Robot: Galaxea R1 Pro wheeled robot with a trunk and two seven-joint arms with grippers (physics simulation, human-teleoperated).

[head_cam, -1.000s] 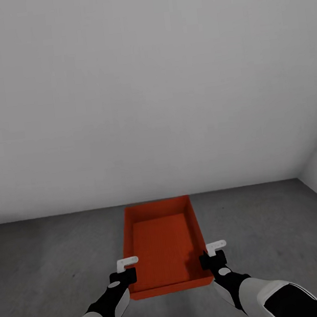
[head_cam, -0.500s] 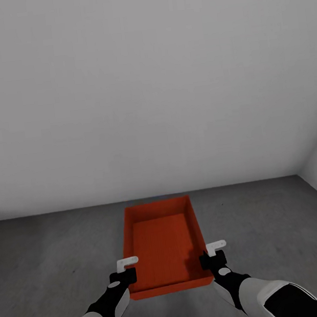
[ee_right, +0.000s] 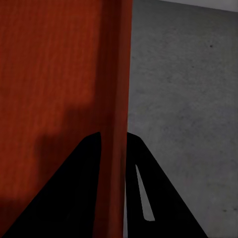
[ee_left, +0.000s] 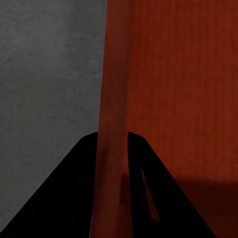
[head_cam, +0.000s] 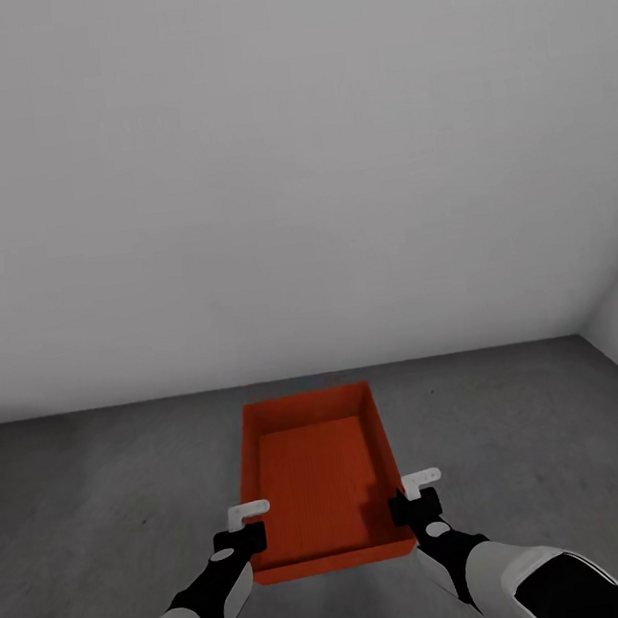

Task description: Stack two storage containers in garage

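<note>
Camera: the whole head view has shifted a little, so it is the camera that has moved, not the room
Wall [head_cam: 292, 157]: its foot sits higher in the picture than a second ago, rising by a small step each half-second
Floor [head_cam: 99, 486]: a slightly deeper band of grey concrete shows
Storage container [head_cam: 313, 472]: a thin grey strip now lies between its far rim and the wall, where earlier the rim seemed to meet the wall's foot
Room corner [head_cam: 582, 335]: risen slightly as well
</note>
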